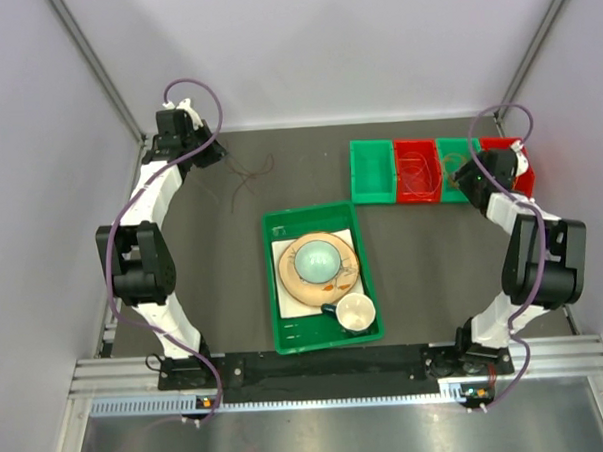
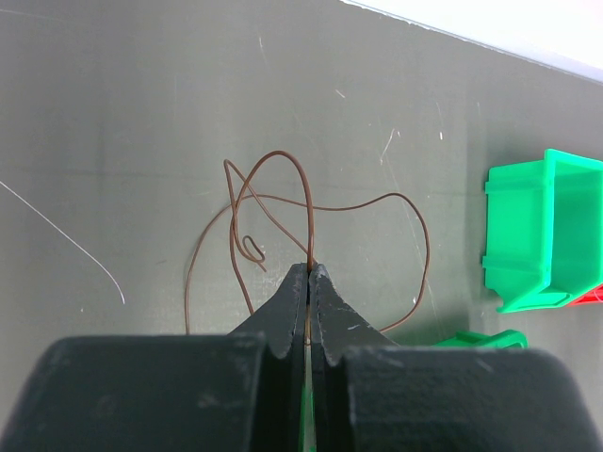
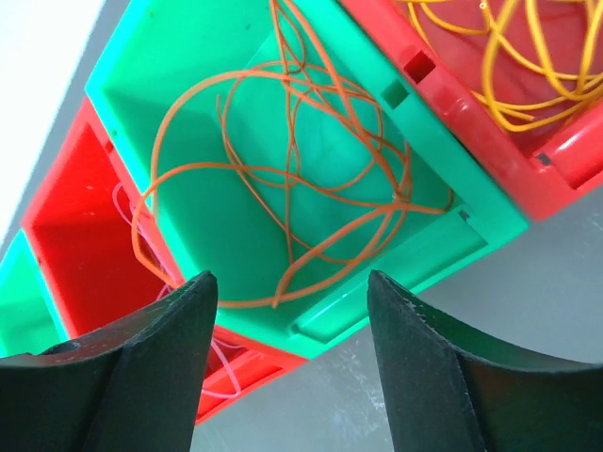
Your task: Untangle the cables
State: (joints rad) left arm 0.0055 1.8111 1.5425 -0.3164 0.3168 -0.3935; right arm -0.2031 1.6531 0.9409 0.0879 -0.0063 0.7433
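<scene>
A thin brown cable lies in loose loops on the dark table, and my left gripper is shut on one strand of it. From above, the same cable lies at the back left, just right of the left gripper. My right gripper hangs open, with nothing between its fingers, over a green bin that holds a tangled orange cable. A red bin beside it holds yellow cables. Another red bin holds a pink cable. In the top view the right gripper is above the row of bins.
Green and red bins stand in a row at the back right; the leftmost green bin also shows in the left wrist view. A green tray in the middle holds a plate, a bowl and a cup. White walls enclose the table.
</scene>
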